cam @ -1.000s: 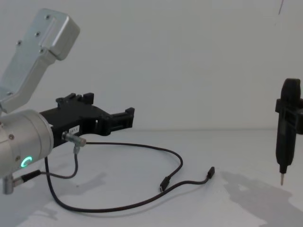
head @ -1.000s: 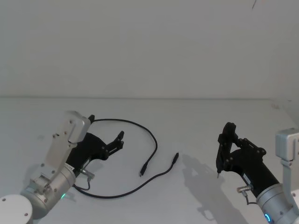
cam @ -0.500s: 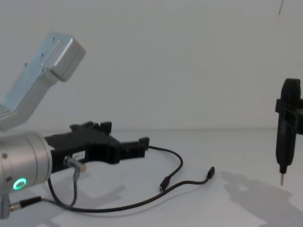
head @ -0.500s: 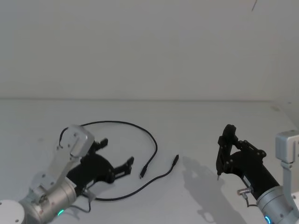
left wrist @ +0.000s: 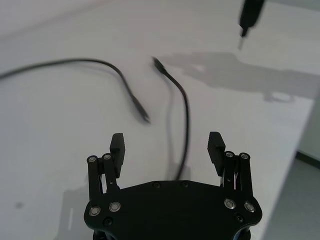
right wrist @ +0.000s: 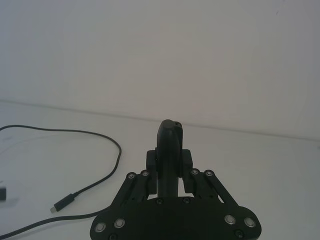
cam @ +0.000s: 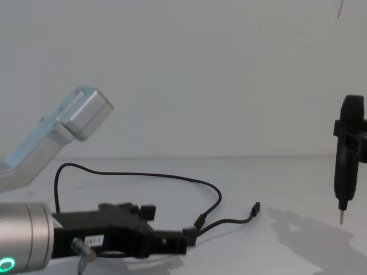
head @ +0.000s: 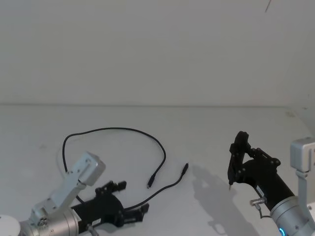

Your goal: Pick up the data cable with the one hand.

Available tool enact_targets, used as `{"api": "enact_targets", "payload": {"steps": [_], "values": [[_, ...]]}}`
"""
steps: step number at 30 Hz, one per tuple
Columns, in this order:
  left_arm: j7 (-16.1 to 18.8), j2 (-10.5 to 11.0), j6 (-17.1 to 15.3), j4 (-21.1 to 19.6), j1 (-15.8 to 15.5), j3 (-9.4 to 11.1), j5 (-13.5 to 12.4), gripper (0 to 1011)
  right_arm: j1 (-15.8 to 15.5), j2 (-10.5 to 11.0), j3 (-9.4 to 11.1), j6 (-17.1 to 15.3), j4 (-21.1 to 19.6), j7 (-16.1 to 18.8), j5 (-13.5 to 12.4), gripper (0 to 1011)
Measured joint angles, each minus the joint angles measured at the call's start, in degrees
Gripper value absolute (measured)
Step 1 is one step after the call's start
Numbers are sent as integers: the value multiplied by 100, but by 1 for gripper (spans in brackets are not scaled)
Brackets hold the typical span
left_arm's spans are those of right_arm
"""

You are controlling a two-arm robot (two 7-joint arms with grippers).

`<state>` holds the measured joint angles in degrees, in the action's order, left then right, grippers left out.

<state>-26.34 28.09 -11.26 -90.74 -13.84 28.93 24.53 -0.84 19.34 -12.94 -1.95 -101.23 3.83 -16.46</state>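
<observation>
Left gripper (left wrist: pixel 166 146), jaws spread, by the table's (head: pixel 221 128) front edge: data cable (left wrist: pixel 187 120) runs lengthwise between its fingertips (left wrist: pixel 216 145); right gripper (head: pixel 239 160), clamping a pointed tool (cam: pixel 344 160), farther off.

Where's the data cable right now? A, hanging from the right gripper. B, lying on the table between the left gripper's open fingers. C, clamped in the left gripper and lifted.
B: the data cable lies flat on the table and passes between the spread fingers of the left gripper.

Head looks down, chest looks across, both share data cable (head: pixel 164 156)
</observation>
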Motion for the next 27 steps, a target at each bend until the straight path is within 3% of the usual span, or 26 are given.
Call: {"api": "enact_targets", "payload": {"steps": [6,14,20,27], "values": [[-617,115,-323,188,-187,221,178,1001,0,0,0,0,0,0,0,279],[-1166,119,-526,518,-516,479,277,1002,0,0,0,0,0,0,0,279],[-1355,60,-563,728,-710,619,283,1002,0,0,0,0,0,0,0,279],[-1341,-57,-493,905,-859,729,203,1001,0,0,0,0,0,0,0,279]]}}
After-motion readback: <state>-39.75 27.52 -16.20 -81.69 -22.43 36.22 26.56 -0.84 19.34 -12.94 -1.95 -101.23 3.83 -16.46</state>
